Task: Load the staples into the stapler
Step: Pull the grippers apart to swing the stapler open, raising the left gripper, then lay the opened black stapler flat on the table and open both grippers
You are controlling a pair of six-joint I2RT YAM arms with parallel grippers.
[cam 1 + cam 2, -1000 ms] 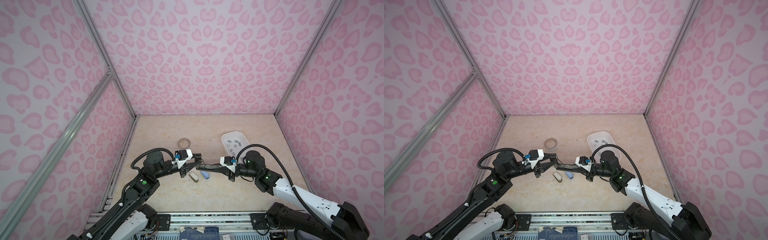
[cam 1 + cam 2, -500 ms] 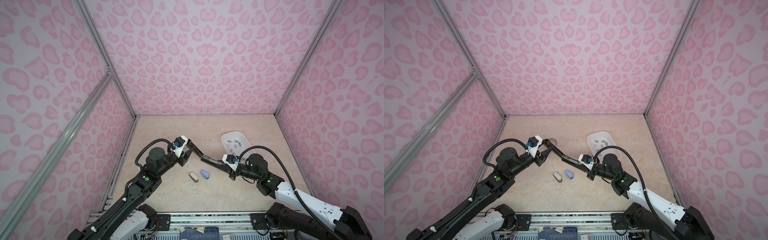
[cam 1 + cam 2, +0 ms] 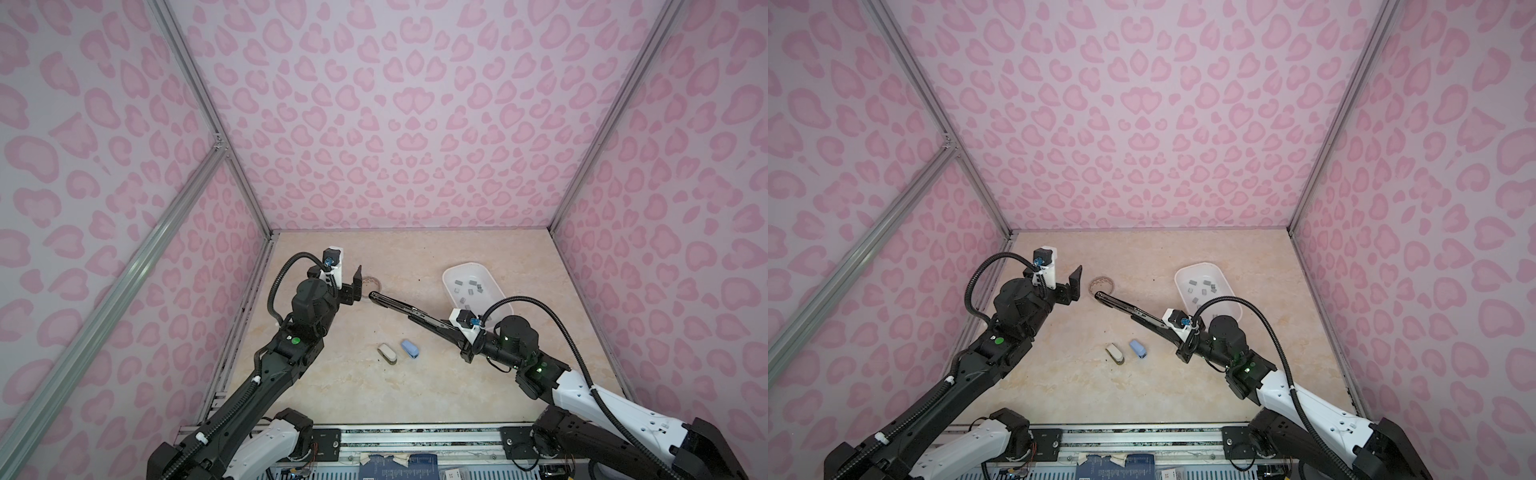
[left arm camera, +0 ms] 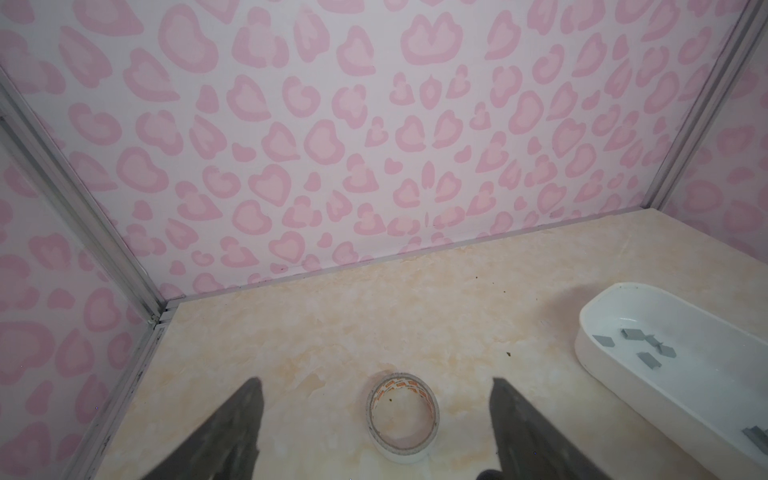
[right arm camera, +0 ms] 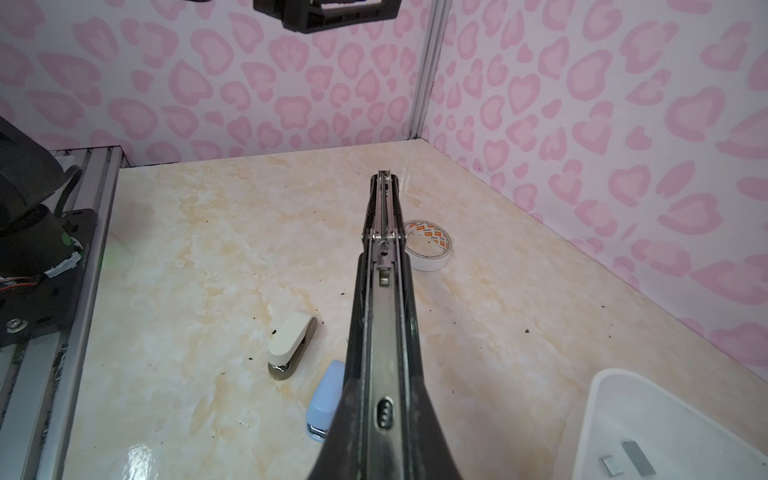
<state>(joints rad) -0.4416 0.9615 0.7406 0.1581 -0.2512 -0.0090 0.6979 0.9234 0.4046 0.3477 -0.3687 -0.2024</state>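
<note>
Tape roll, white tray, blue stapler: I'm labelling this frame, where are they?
Tape roll (image 4: 401,456): left wrist view, outer wall.
White tray (image 4: 702,330): left wrist view, bare floor.
Blue stapler (image 5: 325,395): right wrist view, top cover.

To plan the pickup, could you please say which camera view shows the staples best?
The left wrist view: staples lie large in the white tray. Both top views show more, but tiny; the right wrist view catches only two.

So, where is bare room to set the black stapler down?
Bare: between the back wall and the tape roll; in front, from the cream stapler and blue stapler to the rail. Crowded: around the white tray and black stapler.
</note>
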